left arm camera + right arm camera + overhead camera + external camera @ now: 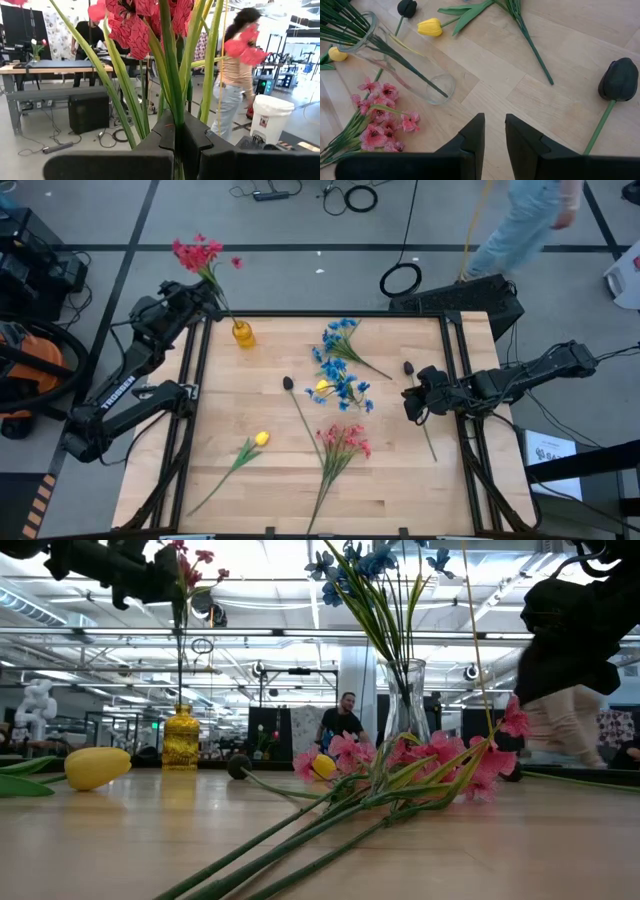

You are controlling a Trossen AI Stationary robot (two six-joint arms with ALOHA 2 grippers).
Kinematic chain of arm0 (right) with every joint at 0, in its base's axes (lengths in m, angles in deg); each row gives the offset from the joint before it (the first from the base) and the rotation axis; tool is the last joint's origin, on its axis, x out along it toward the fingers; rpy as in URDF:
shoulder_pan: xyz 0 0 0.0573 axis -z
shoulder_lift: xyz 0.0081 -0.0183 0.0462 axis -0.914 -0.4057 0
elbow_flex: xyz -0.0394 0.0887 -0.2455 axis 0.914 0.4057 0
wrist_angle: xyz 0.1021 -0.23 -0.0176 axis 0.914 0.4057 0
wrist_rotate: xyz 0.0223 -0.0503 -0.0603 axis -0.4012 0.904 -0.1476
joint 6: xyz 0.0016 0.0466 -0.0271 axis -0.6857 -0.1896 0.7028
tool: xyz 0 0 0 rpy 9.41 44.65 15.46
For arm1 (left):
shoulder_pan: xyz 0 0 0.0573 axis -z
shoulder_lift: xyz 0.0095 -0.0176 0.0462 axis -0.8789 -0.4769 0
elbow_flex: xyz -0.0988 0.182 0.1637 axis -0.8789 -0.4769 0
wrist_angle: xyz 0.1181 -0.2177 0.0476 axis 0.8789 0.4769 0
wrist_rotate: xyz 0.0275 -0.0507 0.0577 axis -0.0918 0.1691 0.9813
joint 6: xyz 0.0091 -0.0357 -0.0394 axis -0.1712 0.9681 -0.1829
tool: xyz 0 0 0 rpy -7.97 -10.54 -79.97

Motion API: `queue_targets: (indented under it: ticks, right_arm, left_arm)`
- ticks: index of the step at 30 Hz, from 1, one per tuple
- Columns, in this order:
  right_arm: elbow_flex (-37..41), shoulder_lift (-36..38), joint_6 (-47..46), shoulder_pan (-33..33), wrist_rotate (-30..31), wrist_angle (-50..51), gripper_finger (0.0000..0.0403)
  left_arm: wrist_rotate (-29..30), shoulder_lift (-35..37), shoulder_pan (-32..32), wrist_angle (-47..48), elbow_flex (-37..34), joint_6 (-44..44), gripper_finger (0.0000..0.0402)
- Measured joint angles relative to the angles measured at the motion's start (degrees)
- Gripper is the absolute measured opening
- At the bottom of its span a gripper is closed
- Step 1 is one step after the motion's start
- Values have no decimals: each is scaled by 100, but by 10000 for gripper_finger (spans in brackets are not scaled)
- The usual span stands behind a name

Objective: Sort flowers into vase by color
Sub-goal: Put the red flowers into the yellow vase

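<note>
My left gripper (pixel 210 295) is above the table's far left corner, shut on a red flower sprig (pixel 200 256). The sprig's stem runs down into a small yellow vase (pixel 243 334). My right gripper (pixel 410 402) hovers over the table's right side, narrowly open and empty, beside a dark bud (pixel 408 367) that lies on the wood. A clear glass vase (pixel 407 57) holds blue flowers (pixel 345 388). Another blue sprig (pixel 342 340), a pink sprig (pixel 344 442), a yellow tulip (pixel 260 439) and a second dark bud (pixel 288 383) lie flat on the table. My left gripper pinches the red sprig's green stems and leaves (pixel 175 120) between its two fingers, a little below the blooms. The fingers come from the table's left and lie across the stem. The sprig stands nearly upright, and its lower stem (pixel 180 670) reaches down into the yellow vase's neck.
A small yellow bud (pixel 322 387) lies by the glass vase. Black frame rails run along the table's left and right edges. Bare wood lies at the near right. People stand and walk in the room beyond the far edge.
</note>
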Motion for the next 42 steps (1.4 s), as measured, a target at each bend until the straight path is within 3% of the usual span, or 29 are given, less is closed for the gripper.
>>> queue_targets:
  ticks: [10,19,34,42]
  right_arm:
    - [0,-2,0,0,2,-2,68]
    - [0,-2,0,-2,0,-4,68]
    - [0,-2,0,0,0,-2,68]
    - [0,-2,0,0,0,-2,68]
  left_arm:
    - [6,-48,0,-148,-582,60,5]
    - [6,-57,0,-852,-1344,343,6]
    - [224,-144,0,-781,-1623,193,90]
    - [153,-114,1,-765,-1623,212,154]
